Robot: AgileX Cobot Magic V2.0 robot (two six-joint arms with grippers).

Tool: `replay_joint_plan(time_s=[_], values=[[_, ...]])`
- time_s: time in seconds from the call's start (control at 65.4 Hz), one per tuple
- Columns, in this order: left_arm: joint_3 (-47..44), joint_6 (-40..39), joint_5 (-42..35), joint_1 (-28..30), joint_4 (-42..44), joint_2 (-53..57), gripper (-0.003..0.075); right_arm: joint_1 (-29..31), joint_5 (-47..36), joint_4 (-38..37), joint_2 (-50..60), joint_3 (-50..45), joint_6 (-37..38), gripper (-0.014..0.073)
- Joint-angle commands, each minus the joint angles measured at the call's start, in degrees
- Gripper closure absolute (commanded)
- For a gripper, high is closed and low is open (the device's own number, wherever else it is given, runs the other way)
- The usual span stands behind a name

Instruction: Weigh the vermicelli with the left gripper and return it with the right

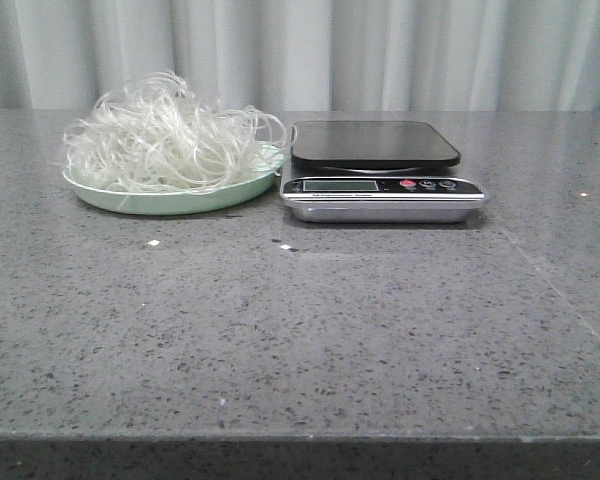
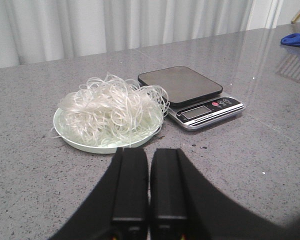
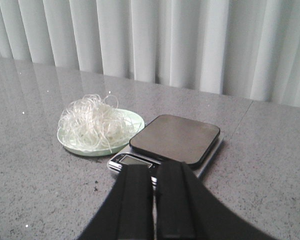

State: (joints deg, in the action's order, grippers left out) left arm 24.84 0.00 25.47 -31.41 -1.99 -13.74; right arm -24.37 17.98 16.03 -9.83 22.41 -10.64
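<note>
Ahead of left pincer (image 2: 149, 187): vermicelli (image 2: 112, 110), heaped on plate (image 2: 80, 144), apart from the fingertips, untouched.
Left pincer: fingers (image 2: 130, 185) pressed together, only a thin slit between them, nothing held; raised off the table (image 2: 250, 165), short of the plate rim.
Right pincer (image 3: 155, 200): fingers (image 3: 175, 200) together, narrow seam between them, nothing clamped; hanging just before the scale's front edge, covering part of the display strip.
Vermicelli: loose, fluffy tangle of thin whitish strands, piled high on the plate, loops spilling over the rim; ahead and off to the plate side of the right pincer (image 3: 92, 122); in the front view (image 1: 165, 140) on the left half of the table, neither pincer visible there.
Plate: pale green, shallow, round, flat on the table; rim (image 1: 130, 200) just beside the scale, touching or nearly so, hard to tell.
Scale (image 1: 380, 170): dark square platform, bare; silver front strip with display and small buttons, one red; directly ahead of the right pincer (image 3: 175, 137), ahead and to one side of the left pincer (image 2: 182, 85).
Table: grey speckled stone, a few small pale specks in front of plate and scale.
Far beyond left pincer: blue cloth (image 2: 296, 40) at the table's edge.
Behind everything: pale pleated curtain (image 1: 380, 50).
</note>
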Motion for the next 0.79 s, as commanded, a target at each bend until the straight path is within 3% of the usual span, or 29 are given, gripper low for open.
replay_joint_plan(time_s=[0.0, 0.612, 0.78], values=[[1.37, -0.44, -4.31, 0.04, -0.52, -0.56, 0.0594, 0.20, -4.80, 0.50, -0.40, 1.49, -0.33, 0.0435], [1.37, -0.44, -4.31, 0.04, -0.52, -0.56, 0.0593, 0.20, -4.38, 0.50, -0.40, 1.49, -0.33, 0.0435], [-2.37, 1.23, -10.66, 2.58, 6.46, -0.67, 0.0593, 0.20, -4.38, 0.50, -0.40, 1.49, -0.33, 0.0435]])
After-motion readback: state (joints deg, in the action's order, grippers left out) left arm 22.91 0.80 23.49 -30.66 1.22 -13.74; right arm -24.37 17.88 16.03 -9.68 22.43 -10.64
